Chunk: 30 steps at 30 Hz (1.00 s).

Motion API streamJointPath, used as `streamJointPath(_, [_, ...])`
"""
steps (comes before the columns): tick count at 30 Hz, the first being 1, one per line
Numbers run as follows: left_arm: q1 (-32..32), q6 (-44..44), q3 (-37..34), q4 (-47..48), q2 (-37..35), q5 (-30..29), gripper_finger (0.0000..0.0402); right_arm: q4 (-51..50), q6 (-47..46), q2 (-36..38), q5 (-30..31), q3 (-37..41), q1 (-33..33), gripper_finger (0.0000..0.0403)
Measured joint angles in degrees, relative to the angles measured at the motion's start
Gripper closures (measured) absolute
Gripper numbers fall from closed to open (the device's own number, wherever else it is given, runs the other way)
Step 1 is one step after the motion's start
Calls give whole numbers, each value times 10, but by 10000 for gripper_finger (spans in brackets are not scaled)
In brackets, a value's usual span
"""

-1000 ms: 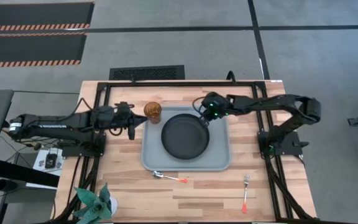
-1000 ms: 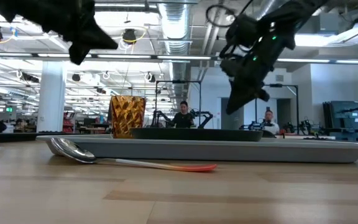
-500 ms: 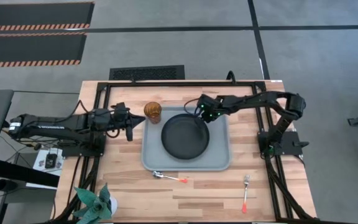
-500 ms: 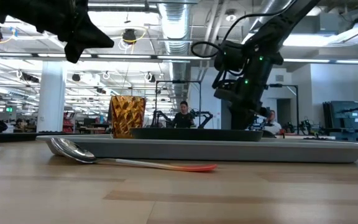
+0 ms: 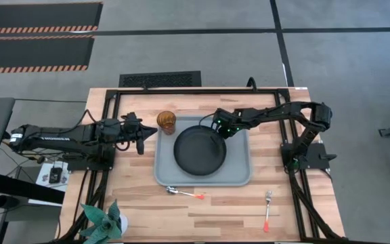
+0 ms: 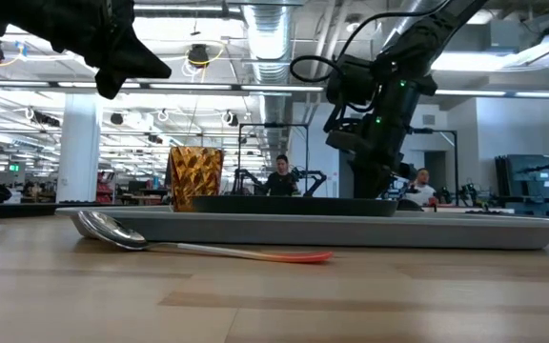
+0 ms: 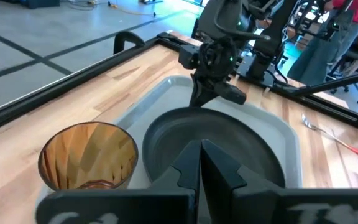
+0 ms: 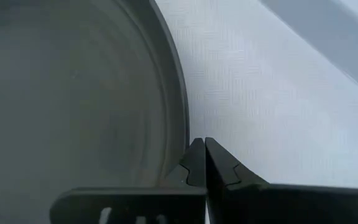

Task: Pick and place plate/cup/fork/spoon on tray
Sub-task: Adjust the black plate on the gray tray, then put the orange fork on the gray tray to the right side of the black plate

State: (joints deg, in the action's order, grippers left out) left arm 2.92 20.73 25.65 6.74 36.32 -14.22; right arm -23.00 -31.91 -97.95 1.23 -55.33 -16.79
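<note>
The black plate [image 5: 198, 150] lies in the grey-blue tray [image 5: 239, 177]. My right gripper [image 5: 219, 130] is shut, its tips down on the tray floor at the plate's far right rim. The amber cup [image 5: 166, 122] stands at the tray's far left corner; whether inside the rim I cannot tell. My left gripper [image 5: 145, 139] is shut and empty, raised above the table left of the tray, close to the cup [image 7: 89, 155]. The spoon [image 5: 185, 193] lies on the table before the tray's near edge. The fork [image 5: 267, 210] lies at the near right. My right gripper's shut fingertips [image 8: 197, 152] stand against the outer side of the plate's raised rim [image 8: 182, 124], at its far right part. The fingers slant down from the table's right side. The plate lies flat on the tray floor.
A green paper plant [image 5: 103, 220] stands at the table's near left corner. Bare tray floor [image 5: 239, 156] lies to the right of the plate. People and equipment show in the room beyond the table in the low view.
My right gripper has come down from above the tray to the tray floor at the plate's far right rim and has gone a little toward the table's near side. The plate has slid slightly toward the tray's left side, still flat.
</note>
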Motion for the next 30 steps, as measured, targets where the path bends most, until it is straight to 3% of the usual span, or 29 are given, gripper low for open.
streamJointPath(9, [0,0,0,0,0,0,401,-29,-3,16,0,0,7,397])
streamJointPath(14, [0,-1,0,1,0,0,401,-112,-16,76,-10,0,1,398])
streamJointPath(18, [0,-1,0,2,0,0,401,-109,-50,147,-12,27,14,400])
streamJointPath(23, [0,0,0,-2,0,1,401,-53,-158,229,-13,86,77,400])
streamJointPath(27, [0,6,0,-3,0,0,401,-59,-264,269,-2,109,160,401])
streamJointPath(30, [0,6,-17,-63,0,-2,401,-94,-363,280,36,110,237,401])
